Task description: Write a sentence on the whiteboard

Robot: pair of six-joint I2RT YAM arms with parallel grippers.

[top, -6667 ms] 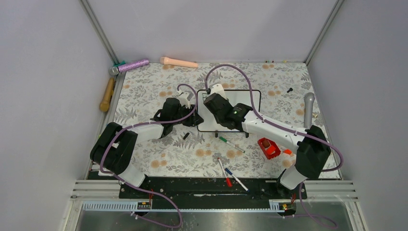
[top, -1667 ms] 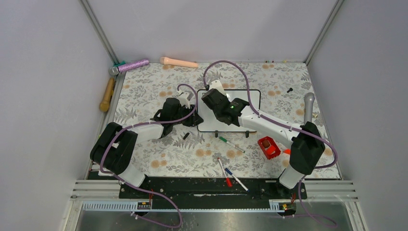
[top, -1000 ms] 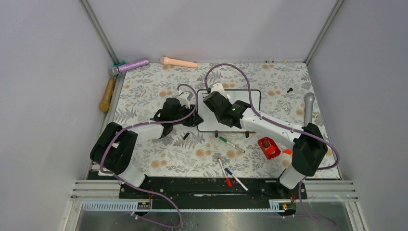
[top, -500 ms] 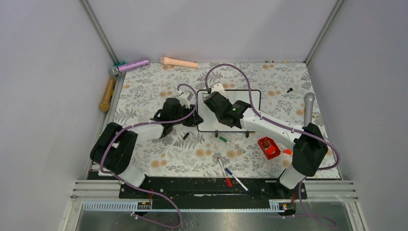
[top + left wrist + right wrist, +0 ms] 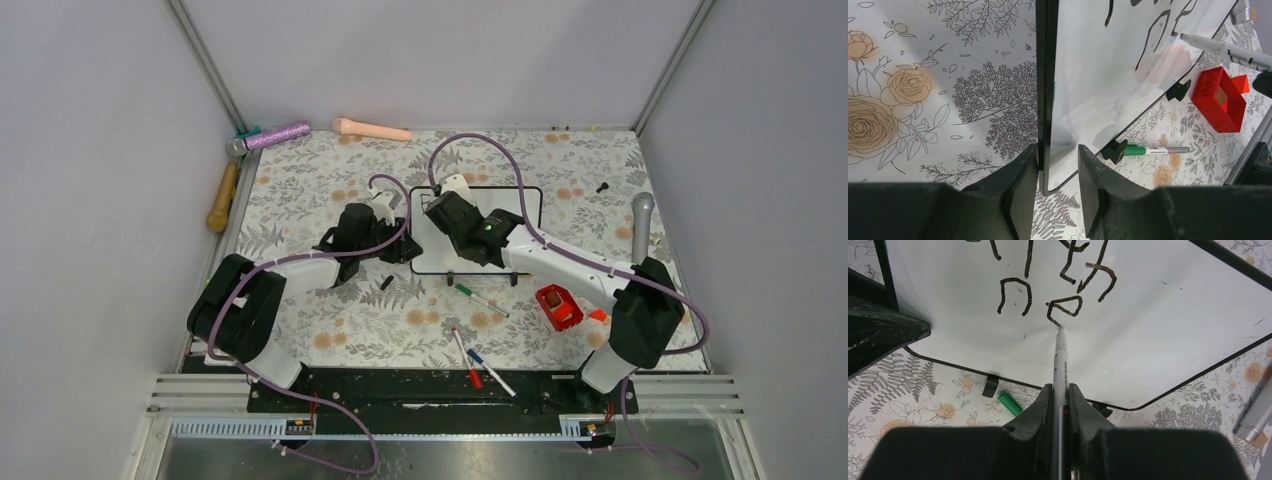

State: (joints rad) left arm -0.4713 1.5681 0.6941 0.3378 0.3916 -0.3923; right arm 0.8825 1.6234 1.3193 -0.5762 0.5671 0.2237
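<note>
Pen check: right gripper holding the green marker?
No, the green marker lies on the table; the right gripper holds a grey pen.

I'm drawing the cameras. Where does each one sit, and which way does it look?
Top: up behind the robot, looking down at the table; left arm and right arm show.
Left wrist: on the left arm, looking along the left gripper, clamped on the board's edge.
Right wrist: on the right arm, looking down the marker in the right gripper at the writing.
Shared: all three show the board; both wrist views show the writing.
</note>
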